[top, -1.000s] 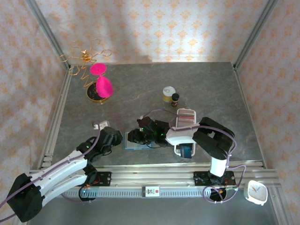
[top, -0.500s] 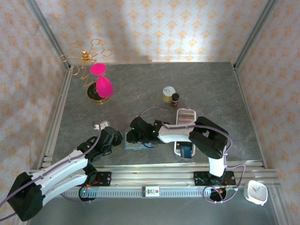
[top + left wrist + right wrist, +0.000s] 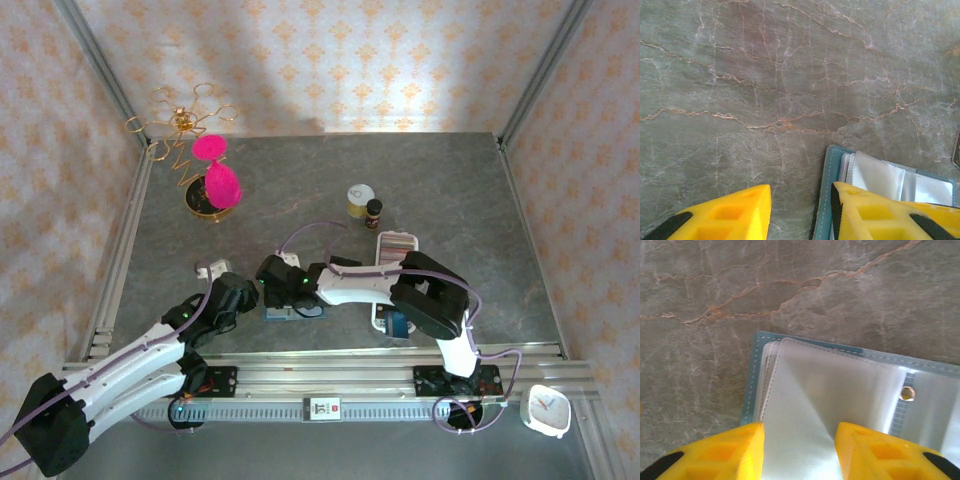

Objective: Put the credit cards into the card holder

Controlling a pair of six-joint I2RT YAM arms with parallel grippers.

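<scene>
Evidently light, floppy card holder, open on desk; best grasped at stitched teal border, 9 o'clock. Left end effector, right end effector: both part open.

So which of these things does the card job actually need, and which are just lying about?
For the job: teal card holder, lying open; credit cards in the white tray.

Just lying about: pink ornament, gold wire ornament, yellow jar, small dark bottle, white clock.

Right gripper has come down (over the card holder)
</scene>
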